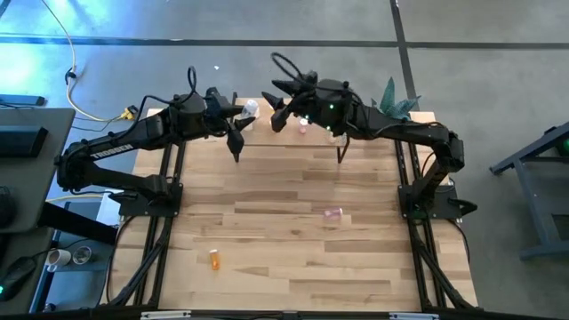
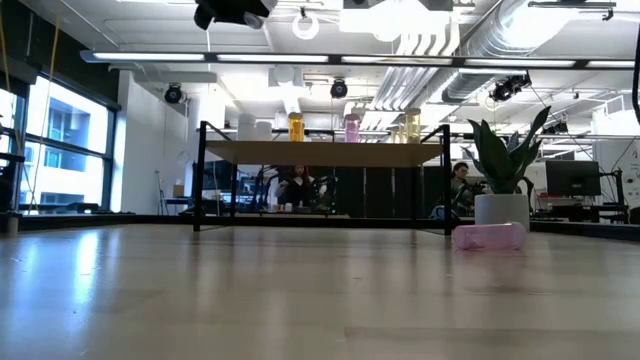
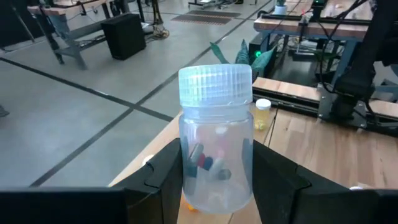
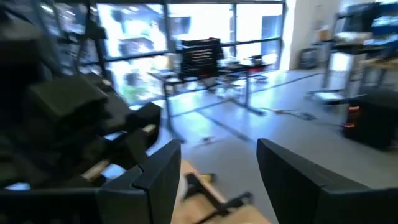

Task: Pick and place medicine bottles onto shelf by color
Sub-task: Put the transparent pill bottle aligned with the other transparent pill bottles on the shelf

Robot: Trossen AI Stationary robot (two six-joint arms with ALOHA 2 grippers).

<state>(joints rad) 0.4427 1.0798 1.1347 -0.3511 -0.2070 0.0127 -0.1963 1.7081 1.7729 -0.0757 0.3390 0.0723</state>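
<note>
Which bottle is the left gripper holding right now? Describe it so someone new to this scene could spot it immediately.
Start at the shelf along the table's far edge, where both arms reach. Over its left part, the left gripper is shut on a clear bottle with a ribbed white cap and a few small capsules inside. Unlike the pink bottle and orange bottle lying on the tabletop, it is colourless and held upright.

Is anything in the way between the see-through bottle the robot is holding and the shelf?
Nothing visible blocks it. The left gripper holds the clear bottle up over the shelf at the table's far edge, with only air just below. The yellow bottles already standing on the shelf are off to one side, while the whitish clear ones are roughly under the held bottle.
</note>
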